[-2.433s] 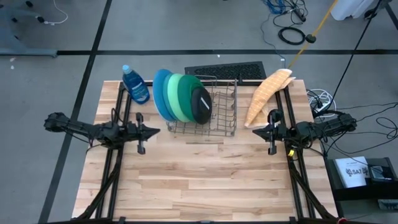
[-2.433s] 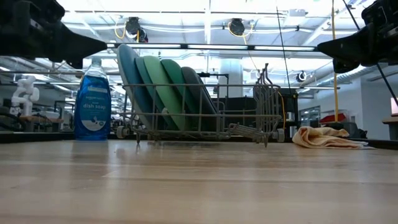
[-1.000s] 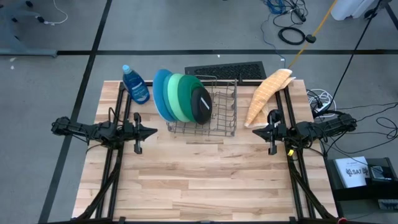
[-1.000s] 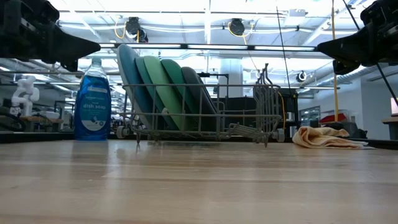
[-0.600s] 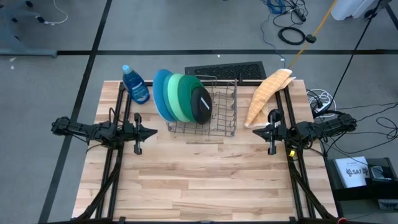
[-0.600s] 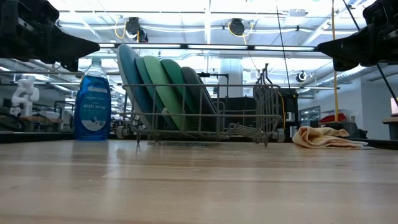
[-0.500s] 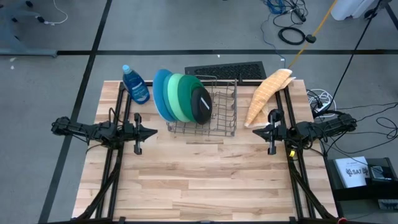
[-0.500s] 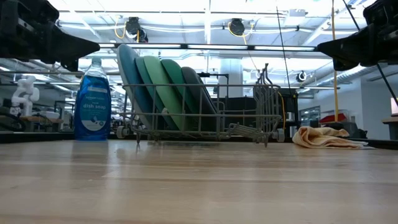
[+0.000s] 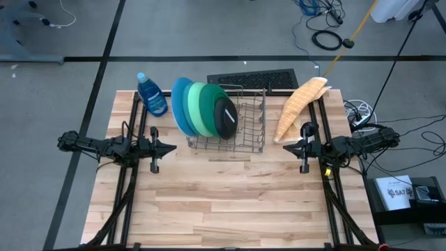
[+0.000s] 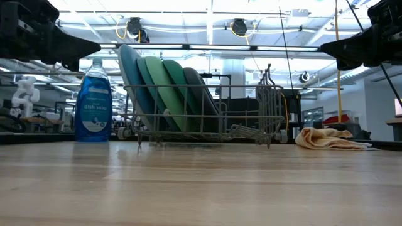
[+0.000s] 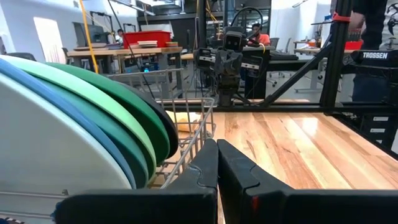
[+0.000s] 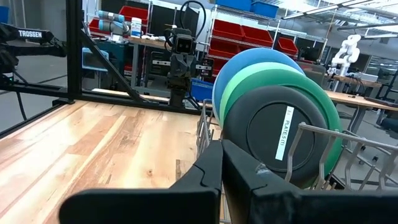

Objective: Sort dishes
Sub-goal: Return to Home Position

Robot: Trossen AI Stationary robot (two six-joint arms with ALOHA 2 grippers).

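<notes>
At the left gripper [image 11: 217, 163], we are holding our fingers pressed together with nothing between them, and at the right gripper [image 12: 222, 163] we are doing the same. Both are hanging above the table [image 9: 230, 202], one at each side edge, tips pointing inward at each other. Between them and a little farther back, the rack [image 9: 251, 124] is standing well apart from either tip. The plates [image 9: 202, 108] are sitting on edge in its left half, leaning left, in a row running left to right: blues at the left, greens next, the black plate [image 9: 225, 117] at the right end. So the row is lying right and far of our left fingers, left and far of our right ones, and the left arm is the nearer. We are judging the sorting done. Only parking the arms is remaining, and neither one is needing to cross the rack. The bottle [image 9: 151, 95] and the cloth [image 9: 300, 104] are lying near the far corners.
</notes>
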